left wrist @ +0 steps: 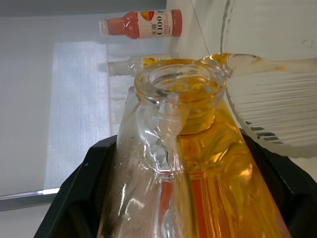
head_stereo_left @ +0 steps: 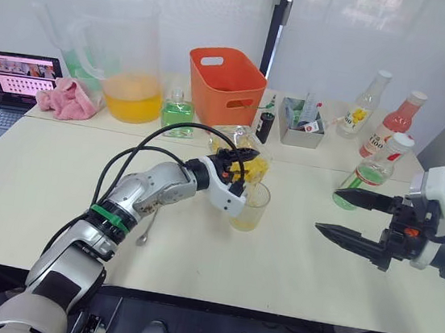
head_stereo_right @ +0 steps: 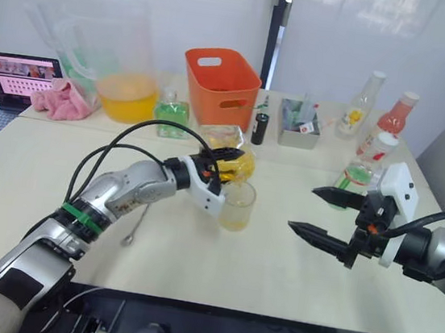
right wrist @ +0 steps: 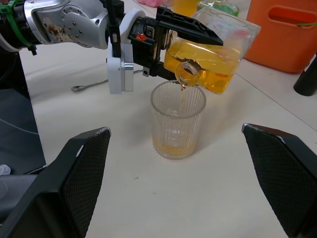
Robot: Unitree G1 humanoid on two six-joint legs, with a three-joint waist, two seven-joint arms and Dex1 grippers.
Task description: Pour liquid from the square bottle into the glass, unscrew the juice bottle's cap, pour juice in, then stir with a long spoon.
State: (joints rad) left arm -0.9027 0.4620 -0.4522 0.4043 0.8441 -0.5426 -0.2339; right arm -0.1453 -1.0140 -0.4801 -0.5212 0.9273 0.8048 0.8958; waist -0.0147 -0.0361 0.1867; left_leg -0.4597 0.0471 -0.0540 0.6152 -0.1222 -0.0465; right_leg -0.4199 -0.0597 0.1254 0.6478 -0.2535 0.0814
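2 grippers were busy: the left gripper (right wrist: 163,37), jaws clamped on the tilted square bottle (right wrist: 213,57), trickled liquid into the glass (right wrist: 177,119) mid-tabletop, while the right gripper (head_stereo_left: 354,219) waited wide-jawed, the juice bottle's (head_stereo_left: 377,165) cap likely next.

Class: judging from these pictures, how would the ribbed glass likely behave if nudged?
The glass looks light, holding only a little orange liquid, so it may slide easily. Tall and narrow, it could tip. Probably fragile.

Amber liquid in clear square bottle (right wrist: 213,57); ribbed clear glass (right wrist: 177,121).
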